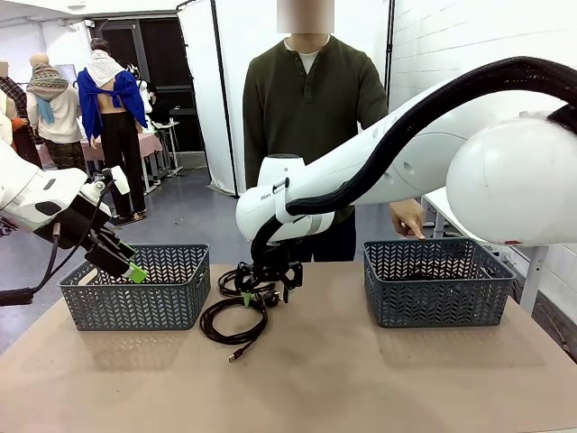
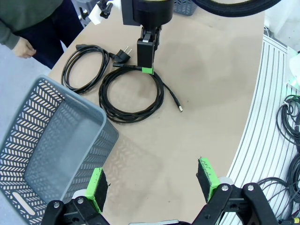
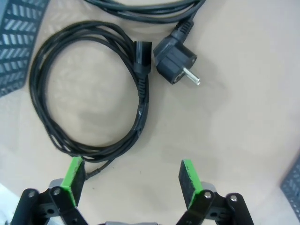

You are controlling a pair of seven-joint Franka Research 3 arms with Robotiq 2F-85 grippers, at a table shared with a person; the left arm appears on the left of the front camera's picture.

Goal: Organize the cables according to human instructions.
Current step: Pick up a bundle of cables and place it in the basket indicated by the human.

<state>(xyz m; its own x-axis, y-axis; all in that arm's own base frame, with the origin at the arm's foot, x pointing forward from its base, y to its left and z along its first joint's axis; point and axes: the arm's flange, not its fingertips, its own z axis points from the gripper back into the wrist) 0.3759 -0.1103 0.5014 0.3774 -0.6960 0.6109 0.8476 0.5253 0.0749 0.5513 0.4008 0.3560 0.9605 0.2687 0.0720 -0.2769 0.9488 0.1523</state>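
Note:
Two coiled black cables lie at the table's middle. The thinner one (image 1: 233, 321) (image 2: 131, 96) ends in a small plug. The power cord (image 1: 231, 281) (image 2: 84, 65) (image 3: 89, 108) has a round mains plug (image 3: 176, 61). My right gripper (image 1: 267, 290) (image 3: 132, 179) hangs open just above the thinner cable's coil. One green pad (image 3: 75, 174) is over the coil's edge, and nothing is between the fingers. My left gripper (image 1: 128, 263) (image 2: 152, 183) is open and empty, raised beside the left basket (image 1: 135, 289) (image 2: 47, 140).
A second grey basket (image 1: 439, 281) stands at the right with something dark inside. The person stands at the far side with a hand (image 1: 407, 219) just behind that basket. The table's near half is bare.

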